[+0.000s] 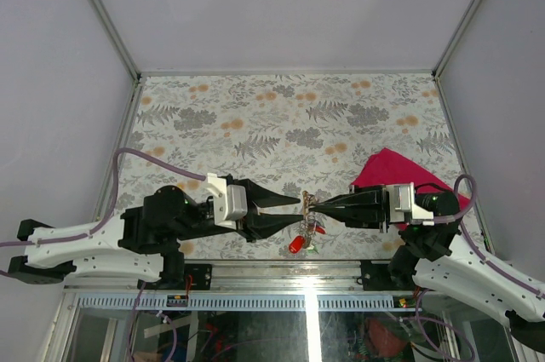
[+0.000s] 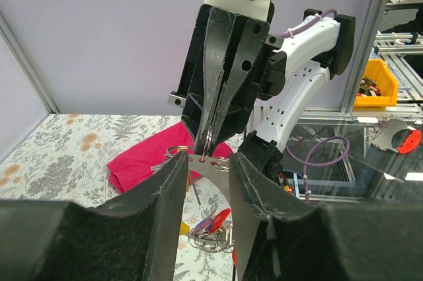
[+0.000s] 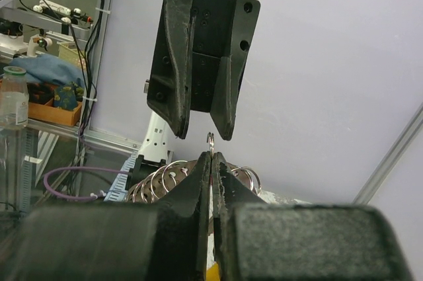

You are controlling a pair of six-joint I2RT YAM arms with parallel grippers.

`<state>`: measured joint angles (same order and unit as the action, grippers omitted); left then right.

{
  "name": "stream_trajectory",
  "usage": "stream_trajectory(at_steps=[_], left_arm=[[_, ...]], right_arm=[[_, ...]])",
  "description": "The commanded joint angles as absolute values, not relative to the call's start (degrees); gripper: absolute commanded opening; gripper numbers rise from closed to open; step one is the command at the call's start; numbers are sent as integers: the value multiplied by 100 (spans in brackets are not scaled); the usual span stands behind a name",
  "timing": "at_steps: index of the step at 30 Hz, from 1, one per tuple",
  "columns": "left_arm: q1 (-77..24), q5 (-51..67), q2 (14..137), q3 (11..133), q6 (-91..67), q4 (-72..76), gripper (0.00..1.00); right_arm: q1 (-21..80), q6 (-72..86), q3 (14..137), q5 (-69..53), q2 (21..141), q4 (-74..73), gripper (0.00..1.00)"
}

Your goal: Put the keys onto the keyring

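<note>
My right gripper (image 1: 318,205) is shut on the keyring (image 3: 210,139), a thin silvery ring seen edge-on sticking out of its tips. That ring hangs with several other rings on a curved, holed metal plate (image 2: 216,170). My left gripper (image 1: 298,209) faces it from the left. Its fingers stand partly apart, and the plate spans the gap from one tip to the other. The keys (image 1: 297,243), red and blue heads showing, dangle in a bunch below the plate (image 2: 217,223). All of this is held up above the table between the two arms.
A magenta cloth (image 1: 387,168) lies on the floral table cover (image 1: 255,115) behind my right arm. White walls close in the table on three sides. A glass edge and metal rail (image 1: 281,272) run along the near side.
</note>
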<state>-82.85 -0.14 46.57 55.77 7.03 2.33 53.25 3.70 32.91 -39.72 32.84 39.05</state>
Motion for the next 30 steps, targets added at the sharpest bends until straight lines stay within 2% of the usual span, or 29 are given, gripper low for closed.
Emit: stream_trajectory(at_steps=[1,15,30], left_arm=[[-8307,92,4727,5600,670,682,32],[-8302,129,4872,5701,699,666,27],[-8306,143,4916,5748,716,630,17]], right_arm=[[5357,444,3362,-3961,3229,4460,0],[5353,473,3401,-4137,3222,4382,0],[5354,549,3445,-4332,3240,4315,0]])
